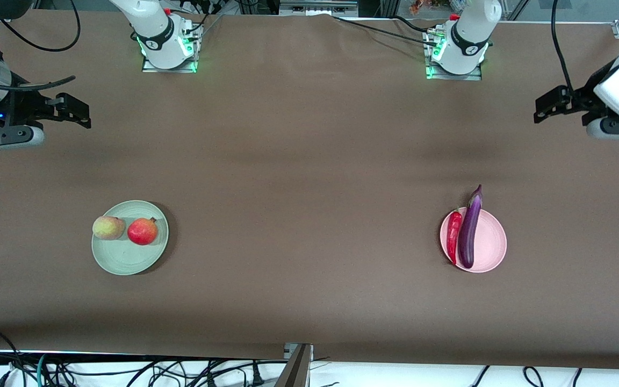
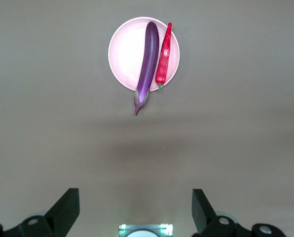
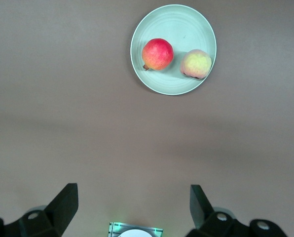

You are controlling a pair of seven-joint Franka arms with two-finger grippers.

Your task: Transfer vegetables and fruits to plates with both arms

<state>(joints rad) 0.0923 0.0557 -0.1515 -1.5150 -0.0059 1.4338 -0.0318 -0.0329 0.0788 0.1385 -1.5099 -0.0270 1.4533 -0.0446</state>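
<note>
The purple eggplant (image 1: 469, 231) and the red chili pepper (image 1: 453, 235) lie side by side on the pink plate (image 1: 489, 242) toward the left arm's end of the table. The eggplant's stem end overhangs the rim. The peach-like fruit (image 1: 108, 227) and the red fruit (image 1: 142, 231) sit on the mint green plate (image 1: 127, 260) toward the right arm's end. My left gripper (image 1: 548, 105) is open and empty, high at its end of the table. My right gripper (image 1: 76, 110) is open and empty, high at the other end. The left wrist view shows the eggplant (image 2: 147, 61), chili (image 2: 163, 61) and pink plate (image 2: 125, 54), well apart from the left gripper (image 2: 134, 195). The right wrist view shows the red fruit (image 3: 157, 54), peach (image 3: 196, 63) and green plate (image 3: 176, 22), well apart from the right gripper (image 3: 132, 190).
The brown table runs bare between the two plates. The arms' bases, the right (image 1: 168, 48) and the left (image 1: 454, 56), glow green along the edge farthest from the front camera. Cables and a metal bracket (image 1: 296, 365) lie at the nearest edge.
</note>
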